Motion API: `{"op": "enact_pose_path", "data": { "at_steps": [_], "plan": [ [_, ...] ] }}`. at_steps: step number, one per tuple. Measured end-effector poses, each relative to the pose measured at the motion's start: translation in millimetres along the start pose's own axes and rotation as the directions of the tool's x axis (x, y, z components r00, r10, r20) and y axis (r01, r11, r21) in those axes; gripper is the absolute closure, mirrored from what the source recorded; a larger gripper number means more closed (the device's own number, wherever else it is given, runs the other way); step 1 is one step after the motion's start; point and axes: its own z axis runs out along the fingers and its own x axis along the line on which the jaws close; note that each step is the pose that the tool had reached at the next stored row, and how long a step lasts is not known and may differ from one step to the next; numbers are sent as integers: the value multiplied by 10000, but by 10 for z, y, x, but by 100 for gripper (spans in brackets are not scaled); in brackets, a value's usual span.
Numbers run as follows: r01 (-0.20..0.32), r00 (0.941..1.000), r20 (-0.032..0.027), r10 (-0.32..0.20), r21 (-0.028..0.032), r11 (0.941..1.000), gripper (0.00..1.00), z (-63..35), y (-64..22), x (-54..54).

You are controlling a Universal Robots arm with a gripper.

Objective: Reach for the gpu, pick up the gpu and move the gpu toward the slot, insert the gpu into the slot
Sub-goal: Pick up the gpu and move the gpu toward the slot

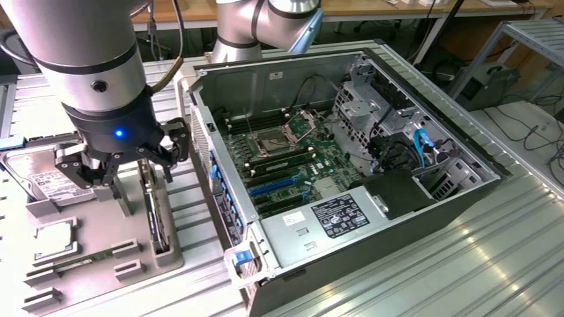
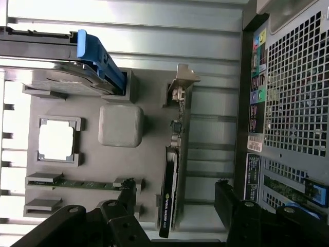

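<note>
- gpu (image 1: pixel 156 221) position?
- Standing on edge in a groove of the grey holder tray (image 1: pixel 102 224), on the counter (image 1: pixel 458 264), just beside the open PC case (image 1: pixel 264 72), at the exterior view's left.
- And the end effector (image 1: pixel 128 175)?
- Jaws wide open, holding nothing, right at the card. In the wrist view there is one finger (image 2: pixel 123 193) on each side of the gpu (image 2: pixel 168 200), with gaps on both sides. Can't tell if the tips are below its top edge.
- Target?
- Blue slot (image 1: pixel 269 187) on the green motherboard (image 1: pixel 304 155) inside the case, well apart from the card; gpu not in it.
- Rest of the tray?
- It also carries the hard drive (image 1: pixel 35 175), processor (image 1: pixel 55 238) and memory stick (image 1: pixel 84 257), each in its own pocket.
</note>
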Motion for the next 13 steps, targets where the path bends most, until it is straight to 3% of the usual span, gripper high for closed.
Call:
{"op": "enact_pose_path", "data": {
  "at_steps": [13],
  "plan": [
    [-25, 10000, 3, 25, -1, 10000, 27, 221, -24, 6]
  ]
}}
